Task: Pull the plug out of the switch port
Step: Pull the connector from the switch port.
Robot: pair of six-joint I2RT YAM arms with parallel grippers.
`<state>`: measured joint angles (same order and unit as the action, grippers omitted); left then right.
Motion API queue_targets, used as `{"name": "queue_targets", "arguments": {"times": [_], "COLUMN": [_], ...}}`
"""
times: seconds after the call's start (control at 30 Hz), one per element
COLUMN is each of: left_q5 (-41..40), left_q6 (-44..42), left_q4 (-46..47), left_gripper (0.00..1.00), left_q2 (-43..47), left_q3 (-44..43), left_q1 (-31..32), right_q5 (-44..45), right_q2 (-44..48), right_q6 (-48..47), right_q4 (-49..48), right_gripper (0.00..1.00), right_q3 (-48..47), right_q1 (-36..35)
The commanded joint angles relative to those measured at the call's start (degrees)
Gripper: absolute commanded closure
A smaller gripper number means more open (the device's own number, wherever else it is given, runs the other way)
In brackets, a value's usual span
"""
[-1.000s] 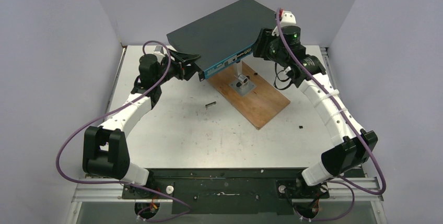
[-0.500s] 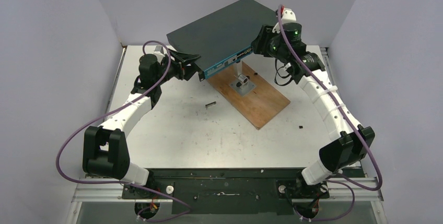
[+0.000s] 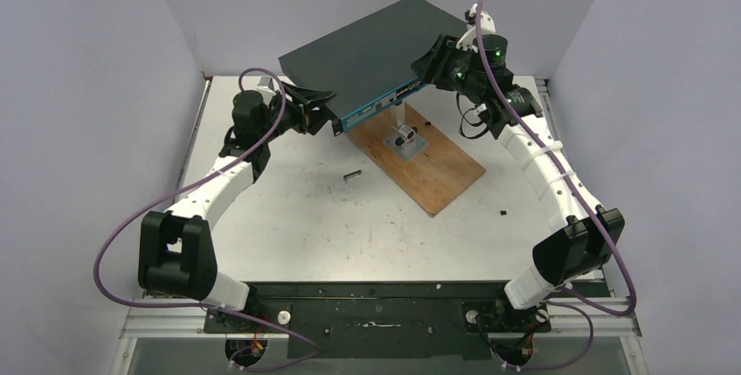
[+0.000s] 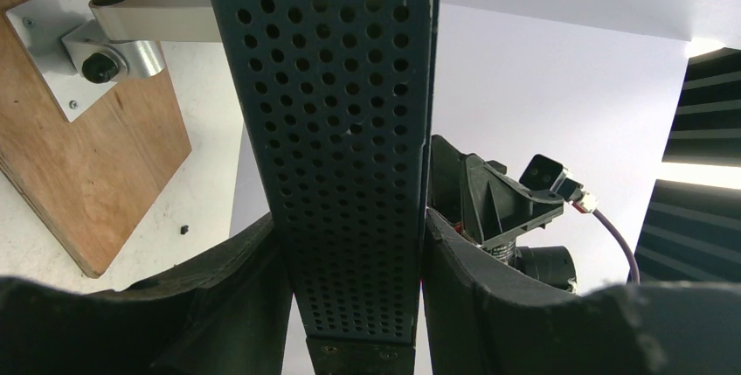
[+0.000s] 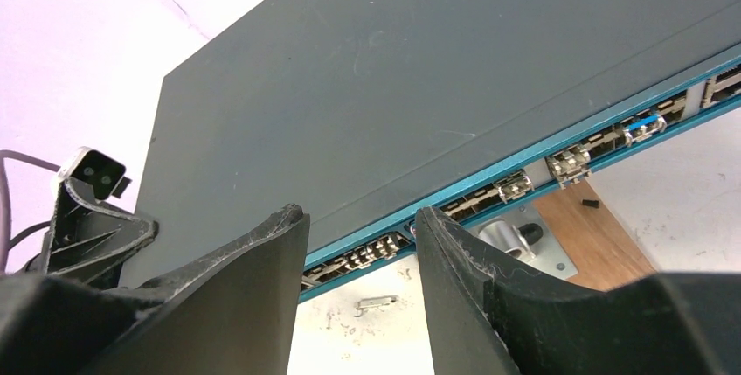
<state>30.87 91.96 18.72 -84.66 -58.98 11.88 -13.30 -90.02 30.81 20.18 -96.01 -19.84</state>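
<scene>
Right gripper [image 5: 358,216] is hovering open at the switch [image 5: 419,69] front — its port row is running toward 2 o'clock, plugs [image 5: 568,163] just ahead. Left gripper [image 4: 351,222] is clamping the switch's other end.

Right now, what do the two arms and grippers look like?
The left arm and right arm have white shells, black joints and a purple cable looped alongside each. The left gripper and right gripper are black, with broad tapered fingers.
</scene>
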Motion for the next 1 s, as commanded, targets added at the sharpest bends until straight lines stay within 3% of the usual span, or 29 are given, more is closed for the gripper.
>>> {"name": "queue_targets", "arguments": {"times": [0.0, 0.17, 0.53, 0.97], "left_q5": [-2.7, -2.72, -2.73, -2.92], "left_q6": [-0.59, -0.48, -0.54, -0.47], "left_q4": [4.29, 4.45, 4.48, 4.57], "left_gripper": [1.0, 1.0, 1.0, 1.0], "left_q2": [-2.58, -2.54, -2.7, -2.88], "left_q3": [-2.88, -2.73, -2.55, -2.53], "left_q1": [2.05, 2.03, 2.01, 2.01], "right_q5": [3.39, 8.84, 8.04, 17.33], "right_q2": [0.12, 0.63, 0.22, -2.79], "right_q6": [-2.11, -7.8, -10.27, -17.65], "right_q4": [-0.35, 4.38, 6.54, 12.54], "right_gripper": [0.51, 0.51, 0.54, 0.49], "right_q3": [-0.84, -2.68, -2.87, -7.98], "right_q1": [0.32, 1.3, 4.81, -0.55]}}
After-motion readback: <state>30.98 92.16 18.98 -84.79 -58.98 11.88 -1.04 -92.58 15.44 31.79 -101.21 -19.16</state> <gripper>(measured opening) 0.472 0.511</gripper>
